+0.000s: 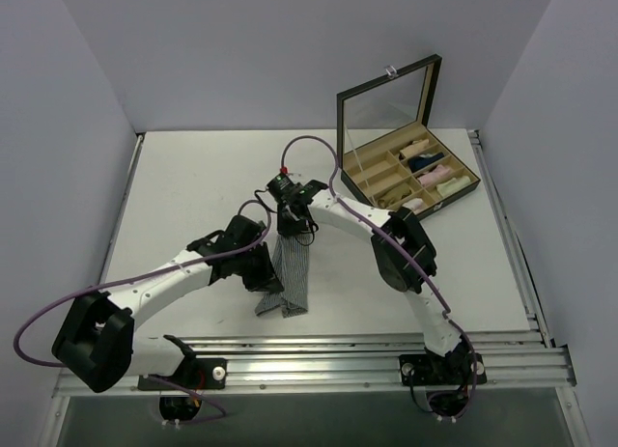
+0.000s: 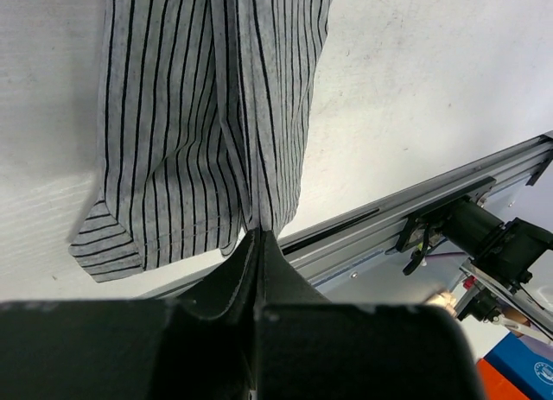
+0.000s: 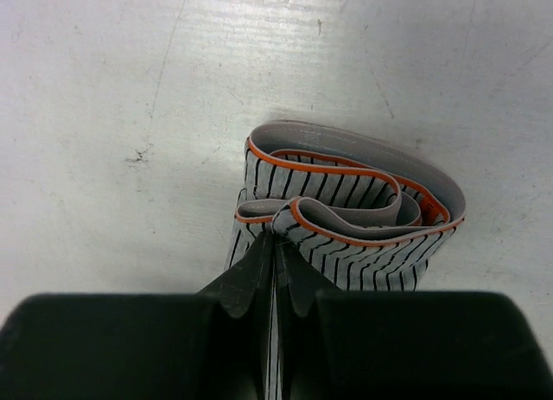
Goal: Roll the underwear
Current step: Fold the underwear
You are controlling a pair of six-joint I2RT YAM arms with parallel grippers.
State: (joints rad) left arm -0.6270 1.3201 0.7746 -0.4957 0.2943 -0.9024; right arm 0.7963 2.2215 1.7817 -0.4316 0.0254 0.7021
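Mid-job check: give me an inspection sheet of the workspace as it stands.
Surface: white table, lightly scuffed.
Job's things: underwear held up as a long folded strip, not yet rolled.
Clutter: open compartment box at far right, rolled garments inside.
Grippers: left tool shut on the hem end; right tool shut on the waistband end.
Cables: purple cables, one looping along each arm.
Surroundings: pale walls; aluminium rail at near edge.

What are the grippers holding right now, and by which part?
The underwear: left gripper pinches its bottom hem, right gripper pinches the folded waistband end.
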